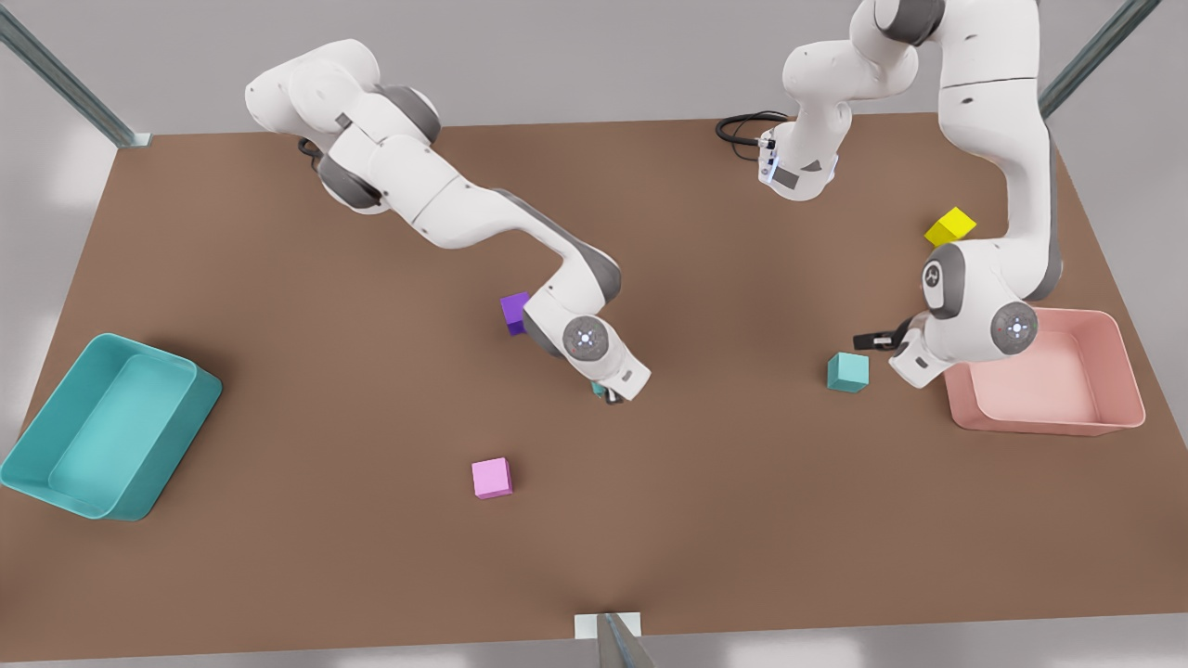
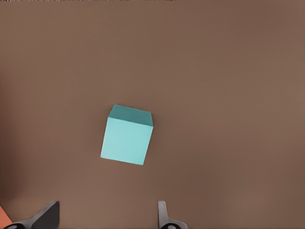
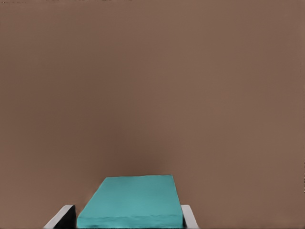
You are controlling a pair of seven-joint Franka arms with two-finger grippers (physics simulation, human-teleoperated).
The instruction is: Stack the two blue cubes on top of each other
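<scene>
One blue cube (image 1: 848, 372) lies free on the brown table, to the front view's right of centre, next to the pink tray. My left gripper (image 1: 873, 340) hovers just beside and above it, open; in the left wrist view this cube (image 2: 127, 136) lies ahead of the spread fingers (image 2: 47, 213). The other blue cube (image 3: 131, 202) sits between the fingers of my right gripper (image 3: 127, 217), which is open around it. In the front view that gripper (image 1: 608, 393) is near the table's middle, and just a sliver of its blue cube (image 1: 598, 389) shows under the hand.
A purple cube (image 1: 513, 312) sits behind the right arm's wrist. A pink cube (image 1: 491, 478) lies nearer the front edge, a yellow cube (image 1: 949, 226) at the back right. A teal tray (image 1: 172, 445) stands at the left, a pink tray (image 1: 1049, 419) at the right.
</scene>
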